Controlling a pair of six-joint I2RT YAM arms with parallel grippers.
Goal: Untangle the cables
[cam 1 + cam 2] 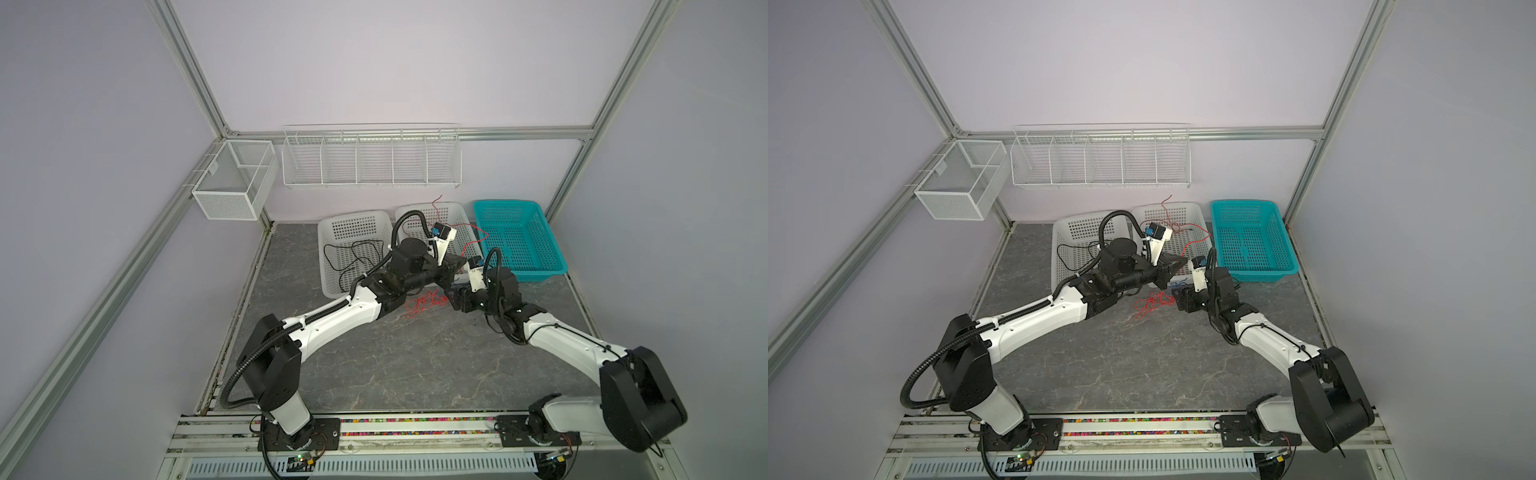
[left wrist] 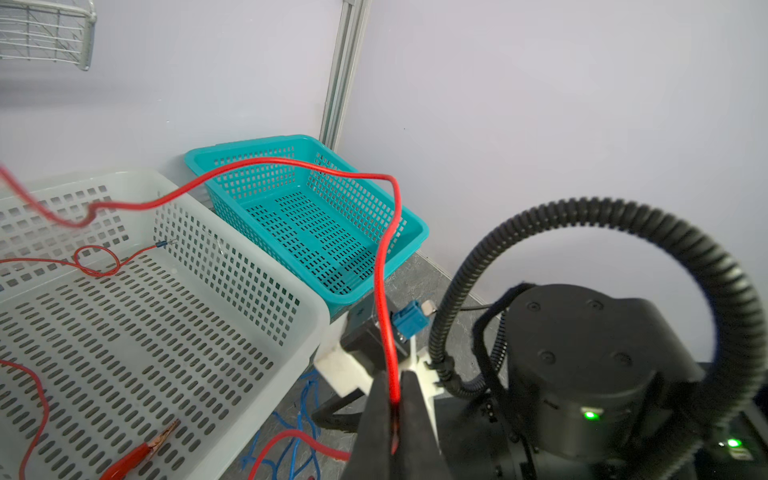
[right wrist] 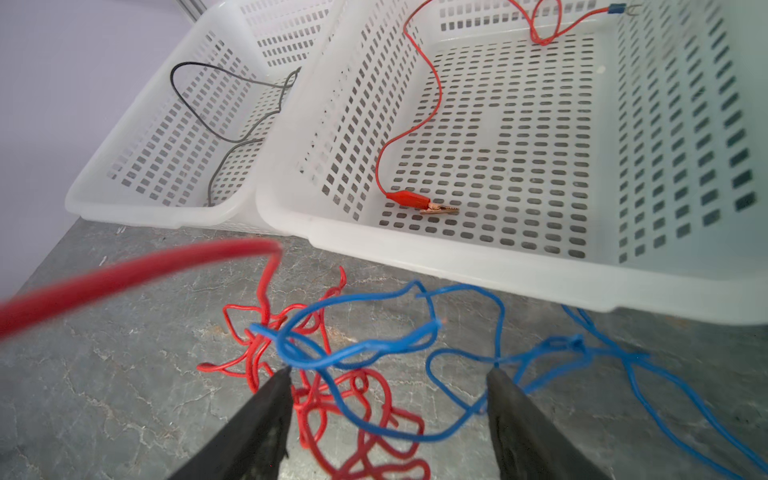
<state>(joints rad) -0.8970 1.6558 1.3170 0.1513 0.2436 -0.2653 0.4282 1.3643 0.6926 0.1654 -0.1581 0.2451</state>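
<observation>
A tangle of red and blue cables (image 3: 332, 399) lies on the grey table in front of the white baskets, also seen in both top views (image 1: 424, 303) (image 1: 1152, 303). My right gripper (image 3: 388, 370) hovers just over it, open, with a blue cable (image 3: 374, 349) and red loops between its fingers. My left gripper (image 2: 394, 390) is shut on a red cable (image 2: 386, 266), which arches up from the jaws and over the middle white basket (image 2: 232, 232). A black cable (image 1: 353, 257) lies in the left white basket (image 1: 332, 232). A red alligator clip (image 3: 419, 203) rests on the middle basket's floor.
A teal basket (image 1: 540, 232) stands to the right of the white ones, holding nothing. A white wire rack (image 1: 370, 158) hangs on the back wall and a mesh box (image 1: 232, 178) on the left wall. More blue cable (image 3: 648, 374) trails along the middle basket's front edge.
</observation>
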